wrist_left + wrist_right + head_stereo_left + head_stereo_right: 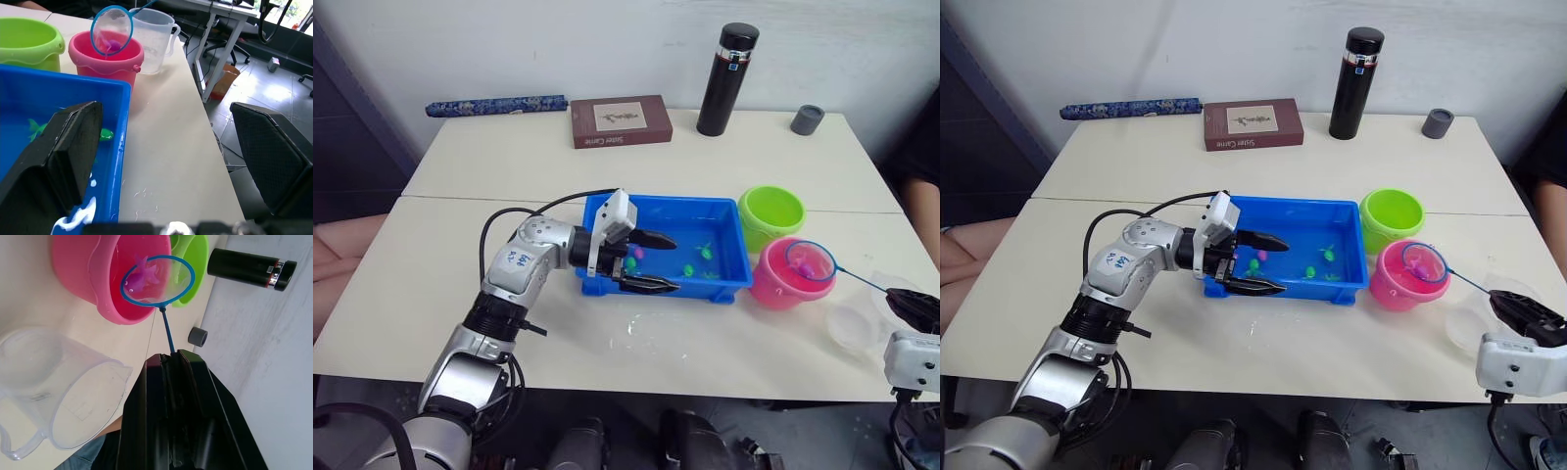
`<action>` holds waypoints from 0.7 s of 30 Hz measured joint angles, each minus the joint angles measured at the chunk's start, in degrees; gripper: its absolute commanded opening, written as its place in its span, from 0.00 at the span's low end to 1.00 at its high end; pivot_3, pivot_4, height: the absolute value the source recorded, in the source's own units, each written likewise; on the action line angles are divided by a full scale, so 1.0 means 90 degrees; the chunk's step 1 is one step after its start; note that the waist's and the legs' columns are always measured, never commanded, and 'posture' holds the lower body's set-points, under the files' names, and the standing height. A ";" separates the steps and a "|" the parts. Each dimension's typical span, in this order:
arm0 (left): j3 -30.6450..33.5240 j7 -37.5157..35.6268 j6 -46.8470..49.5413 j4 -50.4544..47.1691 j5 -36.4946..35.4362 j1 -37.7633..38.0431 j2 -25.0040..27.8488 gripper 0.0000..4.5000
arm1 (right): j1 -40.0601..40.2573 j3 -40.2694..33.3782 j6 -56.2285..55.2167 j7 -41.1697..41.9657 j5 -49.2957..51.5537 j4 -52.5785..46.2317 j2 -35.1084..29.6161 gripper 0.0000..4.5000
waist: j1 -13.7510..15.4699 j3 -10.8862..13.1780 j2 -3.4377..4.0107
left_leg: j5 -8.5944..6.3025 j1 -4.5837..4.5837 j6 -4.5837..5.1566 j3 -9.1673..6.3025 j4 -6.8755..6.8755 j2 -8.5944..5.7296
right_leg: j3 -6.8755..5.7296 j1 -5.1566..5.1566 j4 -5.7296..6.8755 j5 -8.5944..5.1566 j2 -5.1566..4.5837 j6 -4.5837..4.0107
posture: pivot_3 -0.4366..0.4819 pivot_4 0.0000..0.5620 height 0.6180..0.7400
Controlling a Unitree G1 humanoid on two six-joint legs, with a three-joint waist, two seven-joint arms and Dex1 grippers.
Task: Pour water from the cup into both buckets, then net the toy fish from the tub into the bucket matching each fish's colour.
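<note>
The blue tub (pixel 724 217) sits mid-table, with green toy fish (pixel 688 269) and a magenta one (pixel 637 253) in its water. My left gripper (pixel 656 262) is open and is held level in the air above the tub's near side. The green bucket (pixel 771 215) and pink bucket (pixel 781 284) stand right of the tub. My right gripper (pixel 171 358) is shut on the handle of a blue net (pixel 157 280). Its hoop hangs over the pink bucket with a magenta fish (pixel 142 276) in the mesh. The clear cup (pixel 854 325) stands by the right gripper.
At the table's back stand a black flask (pixel 726 80), a small grey cup (pixel 808 119), a brown book (pixel 621 120) and a blue patterned roll (pixel 496 105). A few drops of water (pixel 631 328) lie in front of the tub.
</note>
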 measured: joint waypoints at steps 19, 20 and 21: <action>0.0001 -0.0071 -0.0163 0.0038 0.0092 -0.0042 -0.0023 0.99 | -0.0821 0.0202 -0.0225 0.0507 -0.0253 0.0145 -0.0018 0.00 | -0.0054 0.0000 0.0001 | -0.0001 -0.0002 -0.0001 -0.0012 0.0002 0.0003 | -0.0012 0.0006 0.0000 0.0000 -0.0002 0.0000 | 0.48 0.27 1.00; 0.0001 -0.0074 -0.0168 0.0039 0.0096 -0.0042 -0.0023 0.99 | -0.0818 0.0203 -0.0232 0.0539 -0.0240 0.0142 -0.0018 0.00 | -0.0054 0.0000 0.0000 | -0.0001 -0.0002 -0.0001 -0.0012 0.0002 0.0002 | -0.0012 0.0006 0.0000 0.0000 -0.0002 0.0000 | 0.48 0.27 1.00; 0.0001 -0.0076 -0.0171 0.0040 0.0101 -0.0042 -0.0023 0.99 | -0.0769 0.0203 -0.0252 0.0614 -0.0188 0.0141 -0.0018 0.00 | -0.0054 0.0000 0.0000 | 0.0000 -0.0002 -0.0001 -0.0011 0.0002 0.0002 | -0.0012 0.0007 0.0000 0.0000 -0.0002 0.0000 | 0.48 0.27 1.00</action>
